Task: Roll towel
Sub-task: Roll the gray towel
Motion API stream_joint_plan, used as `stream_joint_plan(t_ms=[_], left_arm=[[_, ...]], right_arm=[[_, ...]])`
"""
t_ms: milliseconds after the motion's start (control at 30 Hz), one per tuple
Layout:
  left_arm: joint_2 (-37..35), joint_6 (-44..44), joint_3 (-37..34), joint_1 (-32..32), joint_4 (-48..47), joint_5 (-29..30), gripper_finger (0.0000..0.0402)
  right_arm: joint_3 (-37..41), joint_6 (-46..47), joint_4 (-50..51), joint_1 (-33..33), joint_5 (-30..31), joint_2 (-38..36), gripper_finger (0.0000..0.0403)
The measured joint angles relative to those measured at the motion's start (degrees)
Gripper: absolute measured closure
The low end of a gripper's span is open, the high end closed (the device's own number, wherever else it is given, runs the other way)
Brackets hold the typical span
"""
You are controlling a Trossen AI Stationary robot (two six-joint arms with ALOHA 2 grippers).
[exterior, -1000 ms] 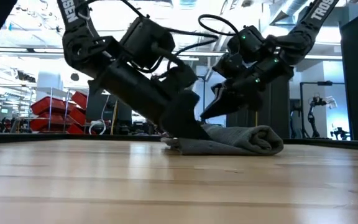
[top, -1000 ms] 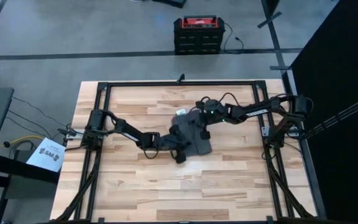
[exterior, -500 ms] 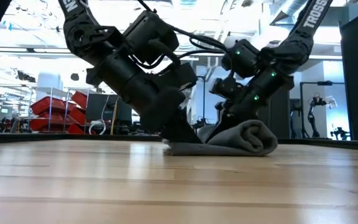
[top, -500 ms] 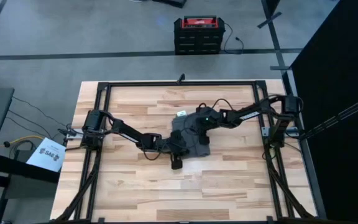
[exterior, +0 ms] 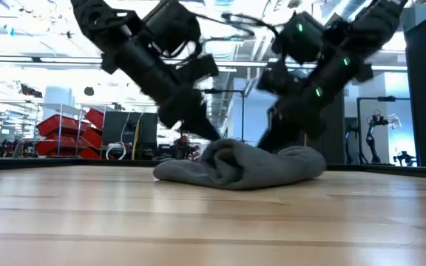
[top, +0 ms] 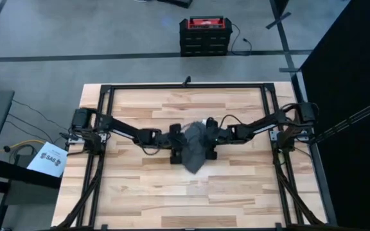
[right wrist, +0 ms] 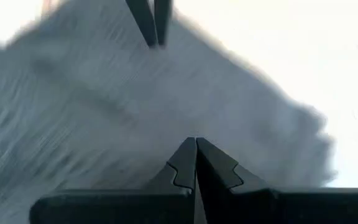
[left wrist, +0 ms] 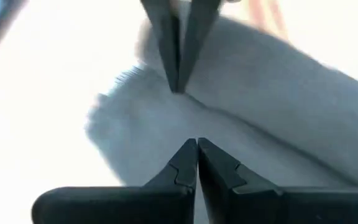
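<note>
a moment ago the towel (top: 194, 151) lay flatter; now it sits mid-surface (top: 133, 186) as a lumpy bundle. the left pincer (top: 178, 146) and right pincer (top: 209, 142) press in from either side, both closed, gripping nothing; the roll looks partly formed.

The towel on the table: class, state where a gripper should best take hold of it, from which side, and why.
Probably the towel at its thin flat end, approached low from that side; the bulging rolled middle looks too thick to pinch, while the flat edge fits between fingers.
</note>
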State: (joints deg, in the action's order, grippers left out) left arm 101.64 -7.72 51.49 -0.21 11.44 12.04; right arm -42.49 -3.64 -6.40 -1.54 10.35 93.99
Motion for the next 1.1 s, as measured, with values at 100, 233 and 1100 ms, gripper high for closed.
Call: stream_joint_plan(t_ms=[100, 233, 1100], left_arm=[[0.1, -2.8, 0.0, 3.6, 1.9, -1.1, 0.0402], [3.2, -4.5, 0.1, 8.8, 12.2, -7.5, 0.0402], [21.2, -6.0, 12.5, 12.7, 8.9, -14.8, 0.0402]], right_arm=[[-1.8, -5.9, 5.4, -1.5, 0.4, -3.0, 0.0403], [-2.4, -14.2, 6.3, -6.1, -1.1, -3.8, 0.0403], [-1.3, -4.1, 11.4, -3.8, -1.5, 2.9, 0.0403]])
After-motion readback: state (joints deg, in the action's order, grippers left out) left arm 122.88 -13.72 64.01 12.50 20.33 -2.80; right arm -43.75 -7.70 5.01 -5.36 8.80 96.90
